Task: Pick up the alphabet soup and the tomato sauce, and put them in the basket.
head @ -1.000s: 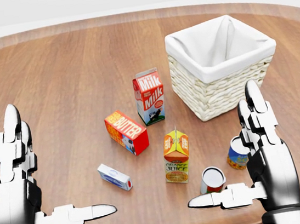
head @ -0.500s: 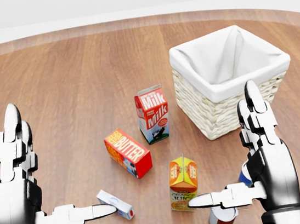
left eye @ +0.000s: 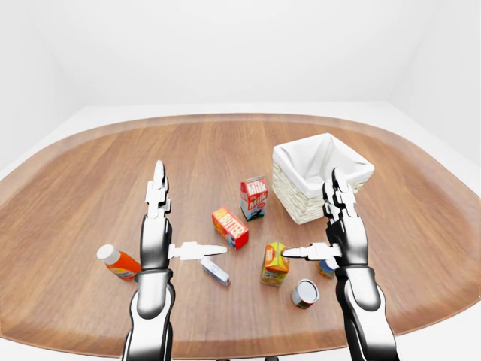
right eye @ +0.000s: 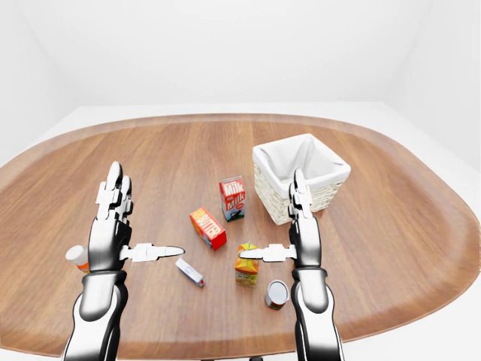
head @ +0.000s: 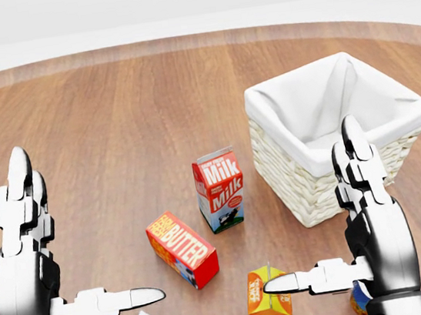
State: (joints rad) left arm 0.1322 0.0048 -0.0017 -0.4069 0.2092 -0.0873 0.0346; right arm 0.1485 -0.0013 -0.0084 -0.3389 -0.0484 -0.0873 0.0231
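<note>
The tomato sauce can [left eye: 304, 293], red and white with a grey top, stands on the wooden table [left eye: 90, 188] below the orange juice carton [left eye: 275, 263]. The alphabet soup can [left eye: 327, 267], blue and yellow, is mostly hidden behind my right hand; a sliver shows at the bottom of the head view [head: 358, 297]. The white-lined wicker basket [left eye: 301, 201] stands up and right of them. My left hand [left eye: 176, 226] and right hand [left eye: 319, 226] are held up, fingers straight, thumbs pointing inward, both open and empty.
A milk carton [head: 219, 190] and a butter box [head: 182, 249] stand left of the basket. A small white and blue box [left eye: 215, 271] lies below my left thumb. An orange bottle with a white cap [left eye: 119, 262] lies at the left. The table's near edge [left eye: 248, 346] curves along the bottom.
The whole head view has shifted: the table's things slide downward in the picture and the tomato sauce can drops past its bottom edge. My hands keep the same open pose.
</note>
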